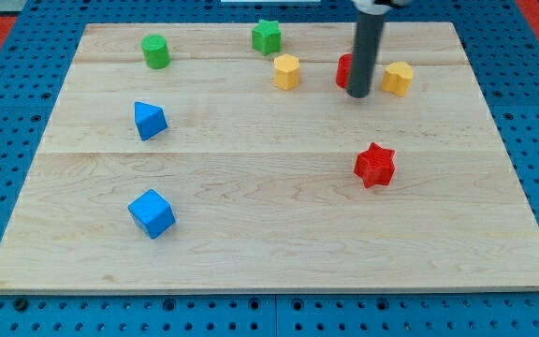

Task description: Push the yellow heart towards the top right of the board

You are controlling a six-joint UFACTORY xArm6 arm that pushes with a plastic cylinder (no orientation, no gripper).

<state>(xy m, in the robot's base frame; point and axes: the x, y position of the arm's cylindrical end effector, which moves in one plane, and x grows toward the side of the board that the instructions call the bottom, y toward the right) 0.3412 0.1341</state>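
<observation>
No readable text, labels, brands, numbers or signs on blocks, board or rod.

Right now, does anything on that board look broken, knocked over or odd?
Nothing stands out. The blocks sit flat and whole on the board. My tip only hides part of a red block, left of the yellow heart.

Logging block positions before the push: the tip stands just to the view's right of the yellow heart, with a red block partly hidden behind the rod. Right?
Wrong side. In the camera view my tip stands just to the view's left of the yellow heart; the red block is indeed partly hidden behind the rod.
</observation>
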